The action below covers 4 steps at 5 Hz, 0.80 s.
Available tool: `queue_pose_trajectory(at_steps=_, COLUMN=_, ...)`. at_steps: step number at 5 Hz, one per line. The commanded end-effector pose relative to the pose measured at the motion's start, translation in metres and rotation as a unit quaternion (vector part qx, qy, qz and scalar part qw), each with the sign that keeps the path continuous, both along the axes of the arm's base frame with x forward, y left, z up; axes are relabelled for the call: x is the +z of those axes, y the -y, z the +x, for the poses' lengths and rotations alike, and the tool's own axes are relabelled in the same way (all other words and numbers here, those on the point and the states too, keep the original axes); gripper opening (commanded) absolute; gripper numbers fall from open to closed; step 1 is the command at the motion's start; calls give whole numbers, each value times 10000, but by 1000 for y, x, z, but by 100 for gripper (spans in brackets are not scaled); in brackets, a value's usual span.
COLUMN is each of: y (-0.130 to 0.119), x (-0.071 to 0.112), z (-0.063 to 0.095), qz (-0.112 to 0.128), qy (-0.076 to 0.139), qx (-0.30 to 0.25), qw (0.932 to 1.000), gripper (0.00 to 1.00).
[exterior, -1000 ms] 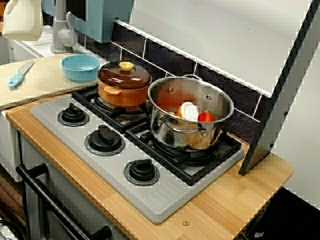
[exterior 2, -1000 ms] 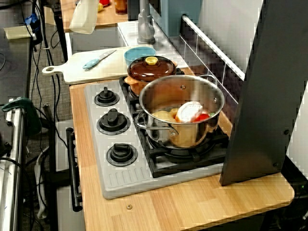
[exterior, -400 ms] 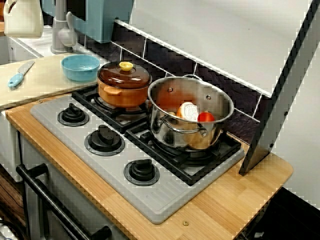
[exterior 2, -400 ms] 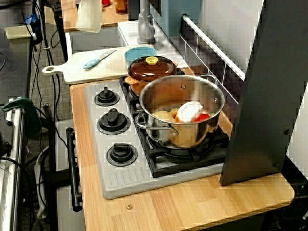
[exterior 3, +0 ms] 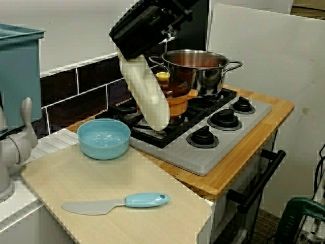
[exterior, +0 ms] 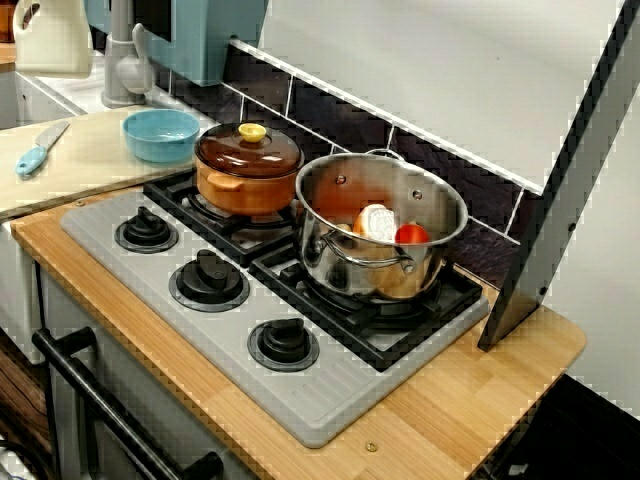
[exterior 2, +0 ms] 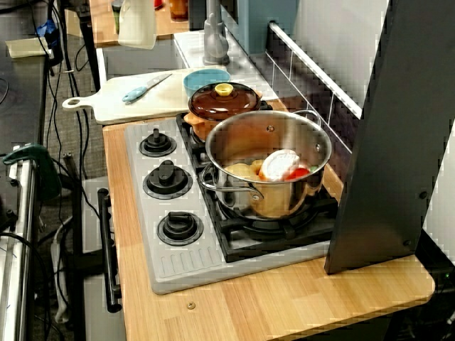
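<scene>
In the low side view we see the black gripper [exterior 3: 157, 120] in the air, holding a flat cream-coloured thing with a handle hole. Its fingers are closed on that thing. Nearest is the blue bowl [exterior 3: 104, 138], on the cutting board [exterior 3: 76, 173], just beside the gripper and not touching it. A knife [exterior 3: 117, 202] lies nearer us on the board. The lidded brown pot [exterior 3: 179, 96] sits on the stove [exterior 3: 203, 158] behind the gripper.
</scene>
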<state>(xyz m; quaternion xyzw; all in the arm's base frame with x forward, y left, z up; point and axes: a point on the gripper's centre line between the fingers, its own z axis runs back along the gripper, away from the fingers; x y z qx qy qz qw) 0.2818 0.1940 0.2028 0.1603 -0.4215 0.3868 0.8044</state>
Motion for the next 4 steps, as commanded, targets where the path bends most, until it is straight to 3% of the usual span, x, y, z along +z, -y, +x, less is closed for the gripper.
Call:
queue_pose_trajectory(at_steps=1, y=6, x=-2, z=-3, qz=229, qy=179, qx=-13, qw=9996, gripper=0)
queue_pose_trajectory(at_steps=4, y=21, x=-10, z=2, qz=233, qy=528, qx=61, qw=9983, gripper=0)
